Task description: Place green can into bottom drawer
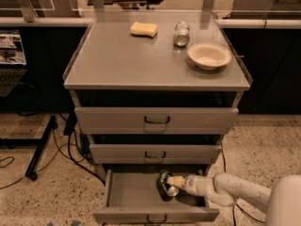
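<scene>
The bottom drawer [127, 192] is pulled open below two shallower closed drawers. My gripper [168, 184] reaches in from the right, over the right part of the drawer's inside. It is shut on the green can [165, 177], whose green-and-white label and silver end show between the fingers. The can lies tilted, low inside the drawer; I cannot tell whether it touches the drawer floor.
On the cabinet top [117, 60] lie a yellow sponge [144, 29], a silver-grey can [181, 34] on its side and a white bowl [209, 55]. Cables [66, 145] and a stand leg [40, 147] are on the floor at left.
</scene>
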### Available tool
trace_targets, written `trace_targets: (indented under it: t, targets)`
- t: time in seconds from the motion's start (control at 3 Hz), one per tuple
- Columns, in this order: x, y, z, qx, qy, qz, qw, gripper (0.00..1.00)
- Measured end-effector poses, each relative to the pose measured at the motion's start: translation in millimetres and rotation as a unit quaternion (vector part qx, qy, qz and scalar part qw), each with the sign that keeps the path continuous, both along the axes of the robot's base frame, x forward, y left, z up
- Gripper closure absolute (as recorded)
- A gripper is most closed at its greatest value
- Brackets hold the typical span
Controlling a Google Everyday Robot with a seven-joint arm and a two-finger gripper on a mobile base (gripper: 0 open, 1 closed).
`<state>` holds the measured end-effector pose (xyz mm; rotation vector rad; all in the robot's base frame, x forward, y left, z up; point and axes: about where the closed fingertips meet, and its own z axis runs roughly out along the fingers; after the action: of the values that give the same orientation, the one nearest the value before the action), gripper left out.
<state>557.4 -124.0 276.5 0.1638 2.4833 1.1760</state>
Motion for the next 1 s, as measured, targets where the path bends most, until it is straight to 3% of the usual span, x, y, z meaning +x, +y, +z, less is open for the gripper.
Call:
trace_targets:
  t: [0.67, 1.0]
  targets:
    - [-1.8, -18.9, -71.0, 0.026, 0.062, -0.034, 0.9972, 1.0]
    - [4.1, -22.8, -91.8, 0.025, 0.08, -0.048, 0.9953, 1.0]
